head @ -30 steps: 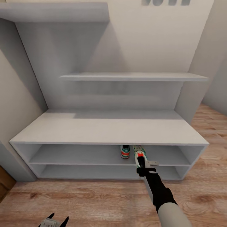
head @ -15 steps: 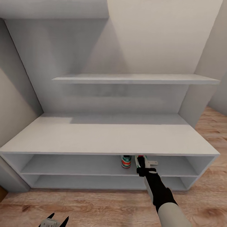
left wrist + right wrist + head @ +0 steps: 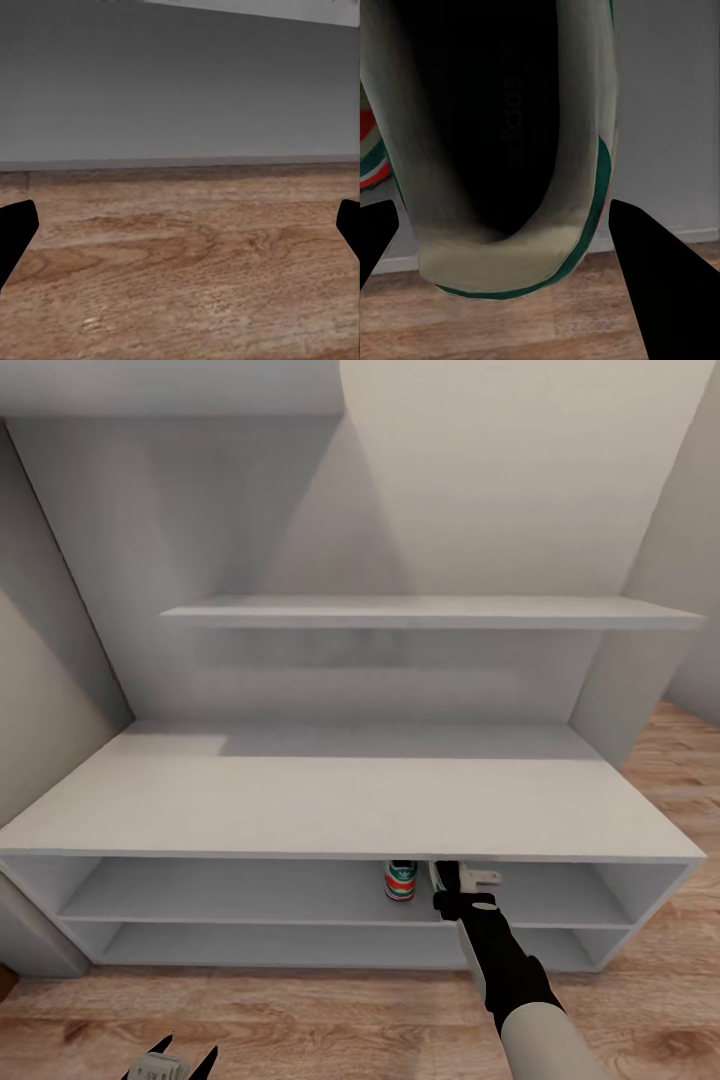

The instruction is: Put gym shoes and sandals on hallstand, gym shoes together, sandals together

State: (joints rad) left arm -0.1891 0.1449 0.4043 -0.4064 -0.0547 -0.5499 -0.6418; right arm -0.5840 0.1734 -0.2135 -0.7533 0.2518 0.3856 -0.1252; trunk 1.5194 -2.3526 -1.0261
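Note:
The light-grey hallstand (image 3: 300, 800) spans the head view. One gym shoe (image 3: 400, 880) stands on its upper low shelf, red heel towards me. Just to its right, my right gripper (image 3: 447, 876) is shut on the second gym shoe (image 3: 437, 872) at the shelf's front edge, mostly hidden under the bench top. In the right wrist view the held shoe's dark opening (image 3: 510, 135) sits between the gripper's fingers (image 3: 660, 285), with a slice of the other shoe (image 3: 370, 154) beside it. My left gripper (image 3: 172, 1058) hangs open low over the corridor floor (image 3: 180, 255). The sandals are out of view.
A long wall shelf (image 3: 430, 610) hangs above the bench top. Walls close in at the left (image 3: 40, 690) and at the right (image 3: 660, 640). The bottom shelf level (image 3: 280, 945) holds nothing. Wood floor (image 3: 300, 1020) lies between me and the rack.
The whole view has moved closer to the rack and dipped. The held shoe has slid deeper under the bench top, beside the first shoe. My left gripper stays put.

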